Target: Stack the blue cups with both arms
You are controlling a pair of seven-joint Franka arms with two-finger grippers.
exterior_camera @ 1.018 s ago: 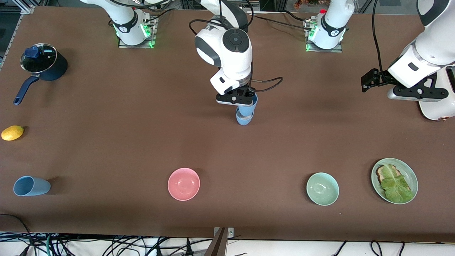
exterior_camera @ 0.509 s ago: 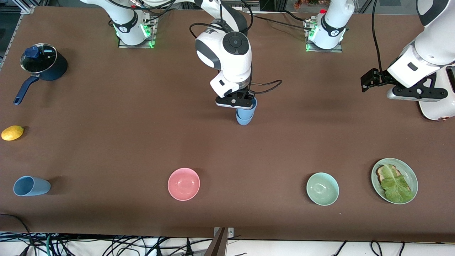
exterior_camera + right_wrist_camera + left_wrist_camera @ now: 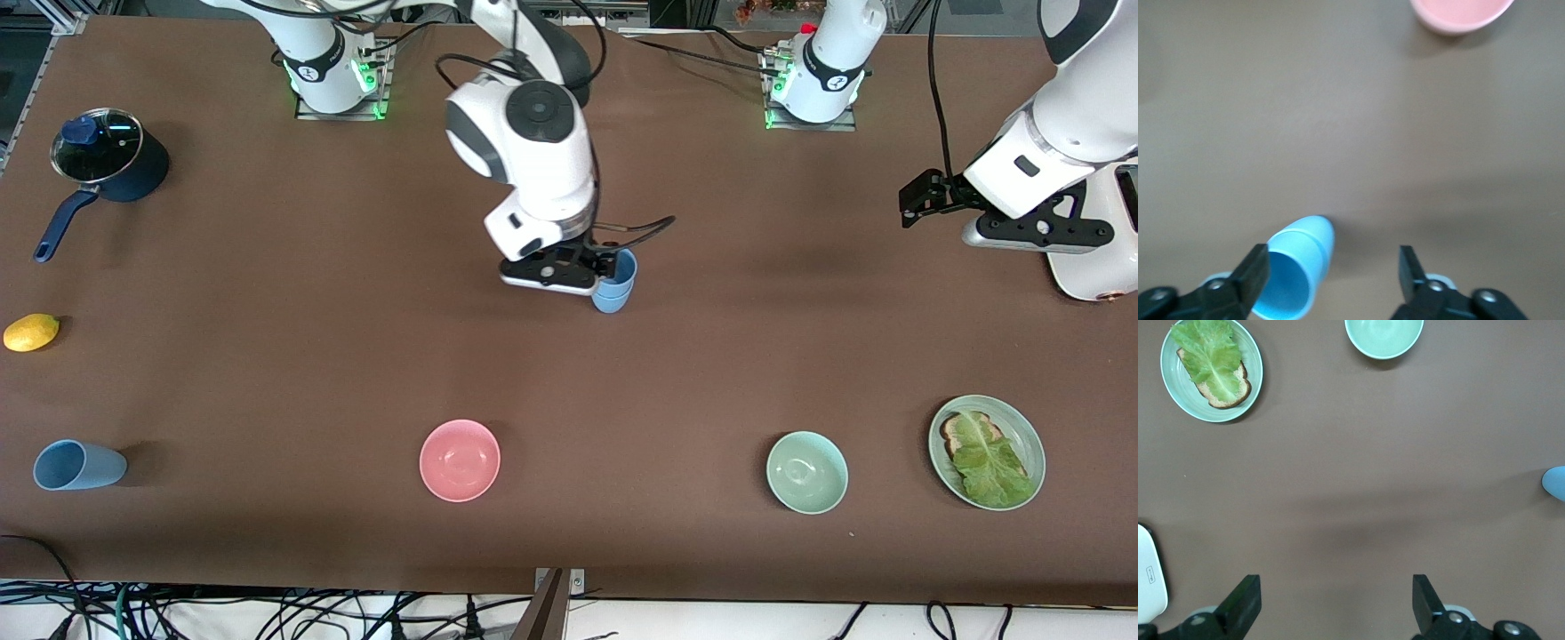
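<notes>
In the front view the right gripper (image 3: pixel 578 271) hides part of the stacked blue cups (image 3: pixel 613 286), while the left arm runs off the picture's edge at its end of the desk, its gripper (image 3: pixel 1338 603) cropped in the left wrist view.

Illumination is even and diffuse from overhead; the brown desk (image 3: pixel 267 373) is uniformly lit with no glare, and shadows are soft, notably the dark smudge beside the lying blue cup (image 3: pixel 78 465) and a broad faint band across the left wrist view. The front view is sharp edge to edge without visible distortion. The right wrist view is blurred overall, with the stacked cups (image 3: pixel 1295 272) and pink bowl (image 3: pixel 1461 15) soft-edged.
</notes>
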